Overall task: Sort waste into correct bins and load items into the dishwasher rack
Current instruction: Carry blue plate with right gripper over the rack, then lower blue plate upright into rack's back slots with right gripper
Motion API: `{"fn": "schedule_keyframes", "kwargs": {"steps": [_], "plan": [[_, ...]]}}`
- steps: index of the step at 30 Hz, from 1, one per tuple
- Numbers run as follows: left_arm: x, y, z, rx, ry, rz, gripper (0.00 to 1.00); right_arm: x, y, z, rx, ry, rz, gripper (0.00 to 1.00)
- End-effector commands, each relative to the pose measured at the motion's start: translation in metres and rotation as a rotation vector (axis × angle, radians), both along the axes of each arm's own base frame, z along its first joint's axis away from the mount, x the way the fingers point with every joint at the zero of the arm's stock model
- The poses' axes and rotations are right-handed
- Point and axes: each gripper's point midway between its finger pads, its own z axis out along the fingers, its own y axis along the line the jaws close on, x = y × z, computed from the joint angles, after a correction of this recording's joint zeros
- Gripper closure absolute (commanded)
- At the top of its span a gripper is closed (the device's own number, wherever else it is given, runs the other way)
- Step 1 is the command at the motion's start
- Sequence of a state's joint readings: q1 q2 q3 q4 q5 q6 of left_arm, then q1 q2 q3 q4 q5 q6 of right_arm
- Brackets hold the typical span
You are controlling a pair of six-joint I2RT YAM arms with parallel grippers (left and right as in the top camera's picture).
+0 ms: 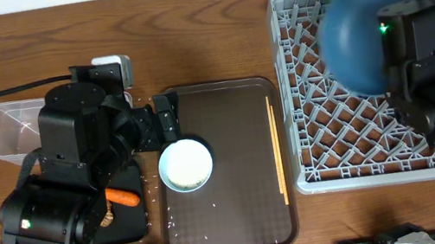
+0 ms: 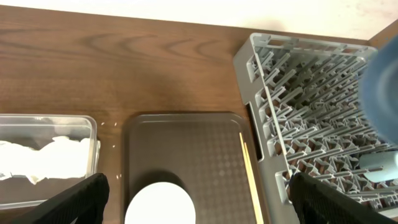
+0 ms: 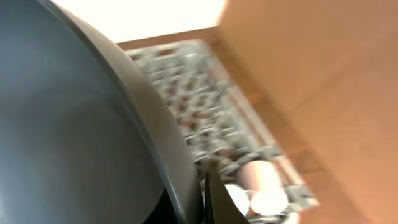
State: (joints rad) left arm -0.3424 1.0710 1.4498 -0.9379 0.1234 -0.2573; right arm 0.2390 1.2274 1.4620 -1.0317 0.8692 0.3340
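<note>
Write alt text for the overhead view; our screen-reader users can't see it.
The right arm holds a blurred blue plate above the grey dishwasher rack. The left arm sits beside a brown tray carrying a white bowl and chopsticks; a carrot lies beside that arm.

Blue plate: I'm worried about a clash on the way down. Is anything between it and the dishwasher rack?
Nothing visible does. The blue plate hangs over the rack, whose visible lattice is bare pegs, apart from blurred cup-like shapes near one corner, to the side.
</note>
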Motion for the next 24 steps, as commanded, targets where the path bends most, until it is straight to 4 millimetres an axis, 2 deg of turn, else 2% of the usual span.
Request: {"fn": "schedule_keyframes", "kwargs": {"steps": [1, 5, 11, 15, 19, 24], "plan": [[0.001, 0.003, 0.004, 0.008, -0.012, 0.009, 0.06, -0.013, -0.034, 0.021, -0.149, -0.049, -0.202, 0.99], [0.001, 0.003, 0.004, 0.009, -0.012, 0.009, 0.06, -0.006, -0.043, 0.017, -0.27, 0.007, -0.284, 0.99], [0.001, 0.003, 0.004, 0.009, -0.012, 0.009, 0.02, 0.031, -0.039, -0.01, -0.404, 0.164, -0.266, 0.99], [0.001, 0.003, 0.003, 0.009, -0.01, 0.008, 0.02, 0.05, -0.039, -0.019, -0.51, 0.217, -0.307, 0.99], [0.0, 0.003, 0.002, 0.011, -0.004, 0.009, 0.02, 0.064, -0.036, -0.03, -0.556, 0.283, -0.285, 0.99], [0.0, 0.003, 0.002, 0.011, -0.002, 0.008, 0.02, 0.079, -0.031, -0.043, -0.533, 0.301, -0.236, 0.99]]}}
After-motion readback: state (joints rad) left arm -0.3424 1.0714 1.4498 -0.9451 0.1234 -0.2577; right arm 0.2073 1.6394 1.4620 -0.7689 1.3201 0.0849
